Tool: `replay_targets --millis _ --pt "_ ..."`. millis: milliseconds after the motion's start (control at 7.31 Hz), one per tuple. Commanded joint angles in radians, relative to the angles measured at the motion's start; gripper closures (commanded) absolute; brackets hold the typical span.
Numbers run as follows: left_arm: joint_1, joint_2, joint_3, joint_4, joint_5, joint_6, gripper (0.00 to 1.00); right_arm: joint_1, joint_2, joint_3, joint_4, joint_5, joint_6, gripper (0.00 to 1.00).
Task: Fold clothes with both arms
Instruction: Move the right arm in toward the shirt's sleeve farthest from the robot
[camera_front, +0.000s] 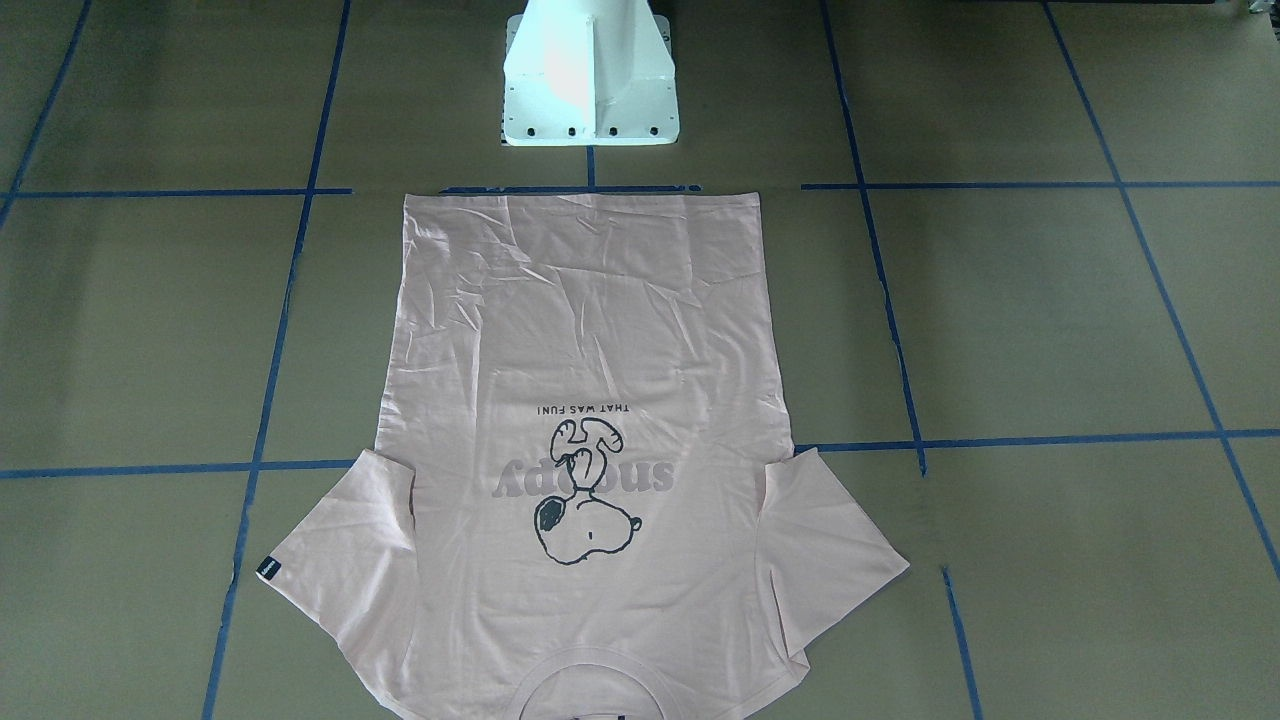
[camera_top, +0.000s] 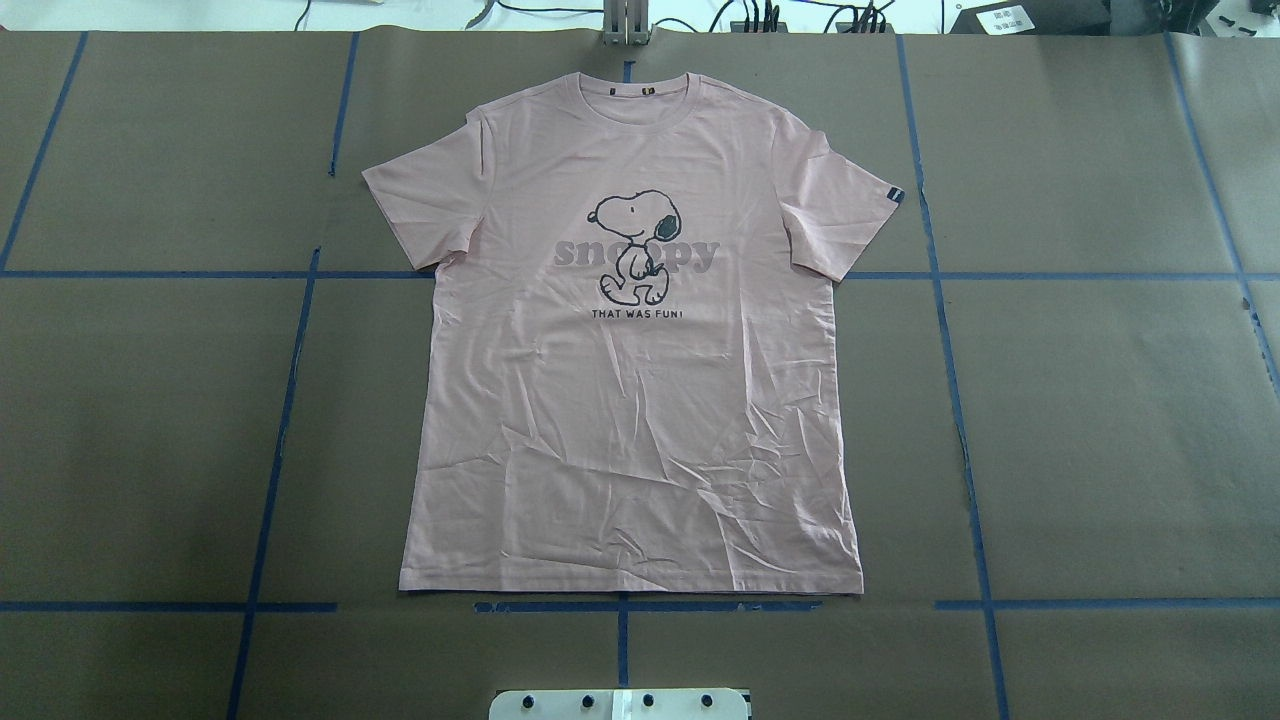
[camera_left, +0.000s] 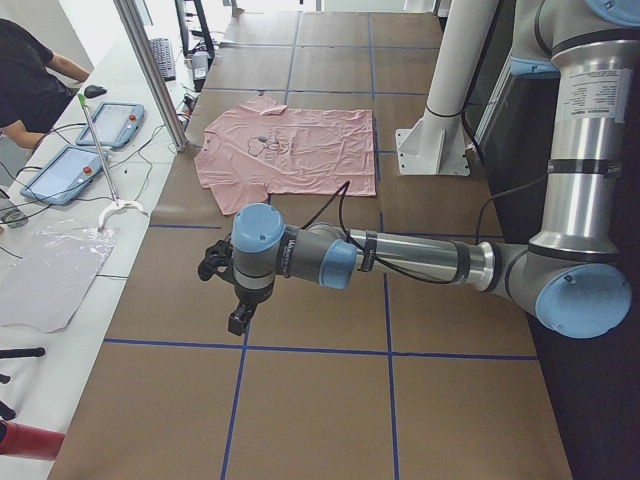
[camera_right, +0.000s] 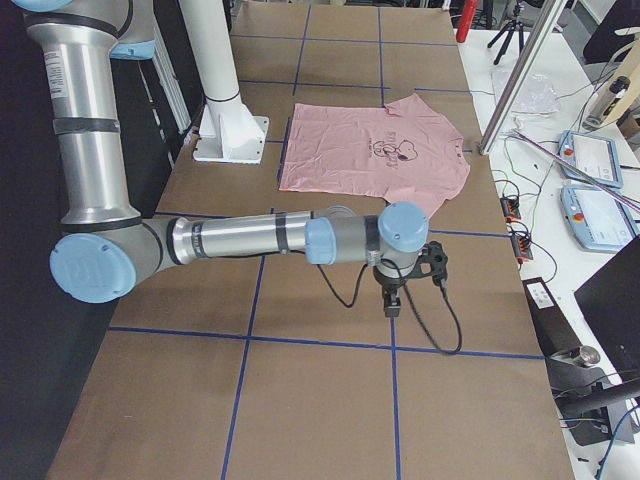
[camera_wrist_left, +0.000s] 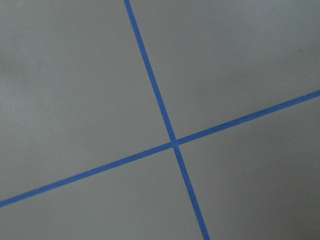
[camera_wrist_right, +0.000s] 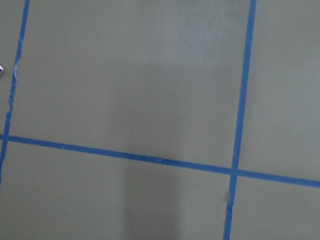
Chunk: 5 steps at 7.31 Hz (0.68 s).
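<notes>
The clothes are one light pink T-shirt (camera_top: 640, 420) with a cartoon dog print, spread flat and face up on the brown table, collar away from the robot. It also shows in the front view (camera_front: 590, 330) and both side views (camera_left: 300, 150) (camera_right: 370, 150). Neither arm reaches over it. In the left side view, the near left arm (camera_left: 420, 260) stretches low over bare table well short of the shirt; I cannot tell whether its gripper (camera_left: 238, 318) is open or shut. In the right side view, the right arm (camera_right: 250, 238) and its gripper (camera_right: 392, 302) are likewise off to the side, state unreadable. Both wrist views show only table and tape.
Blue tape lines (camera_top: 280, 420) grid the brown table. The white pedestal base (camera_front: 590, 90) stands just behind the shirt's hem. A person (camera_left: 25, 70) and tablets (camera_left: 60, 175) are at the bench beyond the table's far edge, with cables and pendants (camera_right: 590, 160).
</notes>
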<state>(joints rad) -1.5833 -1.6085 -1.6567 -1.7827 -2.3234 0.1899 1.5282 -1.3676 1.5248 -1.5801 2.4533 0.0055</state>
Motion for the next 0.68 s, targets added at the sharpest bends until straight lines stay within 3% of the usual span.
replay_targets --millis 0,137,273,410,547 --pt "0.034 -0.028 0.024 -0.173 0.001 -0.073 0.00 -0.098 0.245 -0.269 0.060 -0.011 0.004 0.00" --pt "0.122 -0.095 0.081 -0.191 0.012 -0.169 0.00 -0.152 0.307 -0.306 0.108 -0.014 0.078 0.00" --pt "0.161 -0.166 0.118 -0.193 0.013 -0.174 0.00 -0.207 0.317 -0.337 0.256 -0.023 0.211 0.00" --pt "0.189 -0.248 0.193 -0.192 0.012 -0.206 0.00 -0.311 0.324 -0.353 0.451 -0.095 0.457 0.00" --pt "0.216 -0.257 0.201 -0.196 0.013 -0.233 0.00 -0.401 0.340 -0.354 0.569 -0.211 0.698 0.00"
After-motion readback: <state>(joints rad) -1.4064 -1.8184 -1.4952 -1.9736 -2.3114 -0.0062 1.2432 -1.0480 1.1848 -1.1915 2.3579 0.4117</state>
